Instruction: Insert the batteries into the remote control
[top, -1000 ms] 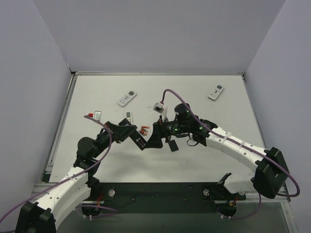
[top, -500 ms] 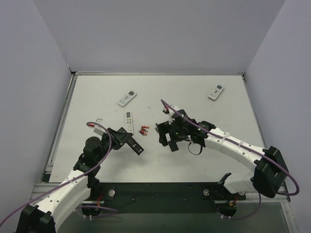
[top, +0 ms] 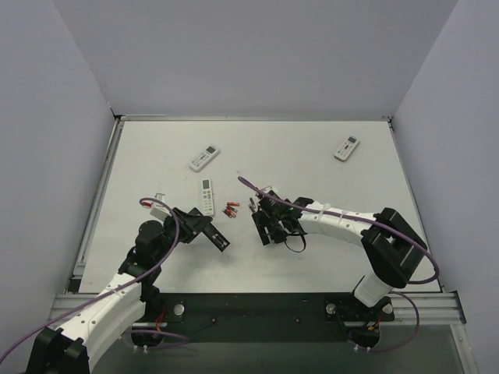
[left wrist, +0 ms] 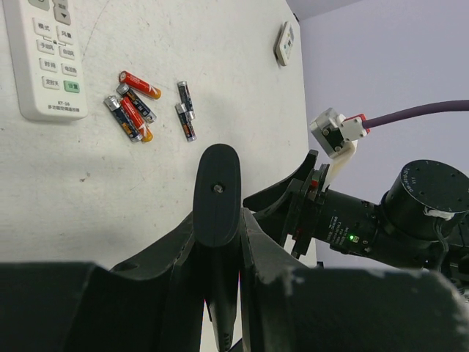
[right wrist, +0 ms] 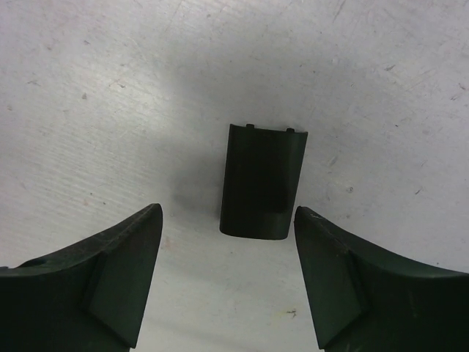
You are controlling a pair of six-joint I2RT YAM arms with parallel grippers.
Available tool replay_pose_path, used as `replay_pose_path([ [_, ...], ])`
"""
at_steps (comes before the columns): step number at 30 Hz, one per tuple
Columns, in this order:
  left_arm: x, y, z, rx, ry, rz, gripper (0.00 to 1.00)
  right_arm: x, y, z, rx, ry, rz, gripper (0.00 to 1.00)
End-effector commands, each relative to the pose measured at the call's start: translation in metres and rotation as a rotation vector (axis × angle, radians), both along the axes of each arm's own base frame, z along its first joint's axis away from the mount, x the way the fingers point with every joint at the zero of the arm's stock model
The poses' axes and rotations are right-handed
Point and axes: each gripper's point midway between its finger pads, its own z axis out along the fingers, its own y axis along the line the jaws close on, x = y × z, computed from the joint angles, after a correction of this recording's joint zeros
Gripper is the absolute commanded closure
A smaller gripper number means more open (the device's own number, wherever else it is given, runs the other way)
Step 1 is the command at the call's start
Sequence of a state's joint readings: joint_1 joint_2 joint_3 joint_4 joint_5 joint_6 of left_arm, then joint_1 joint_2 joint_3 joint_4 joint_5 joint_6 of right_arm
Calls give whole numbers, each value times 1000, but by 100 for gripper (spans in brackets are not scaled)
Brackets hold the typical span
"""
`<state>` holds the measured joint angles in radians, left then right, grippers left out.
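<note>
The small cylindrical batteries [left wrist: 133, 110], red-and-black and dark grey with metal ends, lie loose on the matte white table [top: 327, 265], just right of a white plastic button remote [left wrist: 44, 62]. The coloured ones point diagonally; the grey pair [left wrist: 185, 121] runs roughly along the remote's length. The left gripper [left wrist: 218, 220] is clamped on a slim black rounded bar [left wrist: 218, 183], seen edge-on and hard to identify. The right gripper [right wrist: 227, 220] is spread around a flat black plastic cover [right wrist: 260, 183] without touching it, its fingers cut off at the lower edge
</note>
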<state>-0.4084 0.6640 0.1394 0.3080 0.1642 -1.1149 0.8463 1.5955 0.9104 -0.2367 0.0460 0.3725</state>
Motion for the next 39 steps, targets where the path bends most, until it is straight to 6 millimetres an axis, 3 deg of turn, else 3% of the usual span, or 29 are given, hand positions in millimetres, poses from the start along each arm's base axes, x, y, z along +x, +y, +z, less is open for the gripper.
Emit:
replay_pose_path([
  [1,3,1,11,-25,-38,8,100,-3,-14,-8,-67,2,-39,35],
  [12,2,-2,13,-36,-43,-9,100,-17,-31,-29,-126,70,-54,49],
  [22,2,-7,16,-84,-47,-28,100,-22,-34,-23,-114,69,-50,78],
  [25,2,-9,19,-108,-49,-33,100,-21,-24,-6,-88,38,-14,81],
  [30,2,-11,20,-129,-42,-36,100,-15,10,48,-21,-72,123,82],
  [36,3,-11,21,-150,-35,-29,100,-28,59,114,94,-161,298,82],
  [39,3,-11,21,-162,-30,-29,100,-36,74,135,131,-185,368,82],
])
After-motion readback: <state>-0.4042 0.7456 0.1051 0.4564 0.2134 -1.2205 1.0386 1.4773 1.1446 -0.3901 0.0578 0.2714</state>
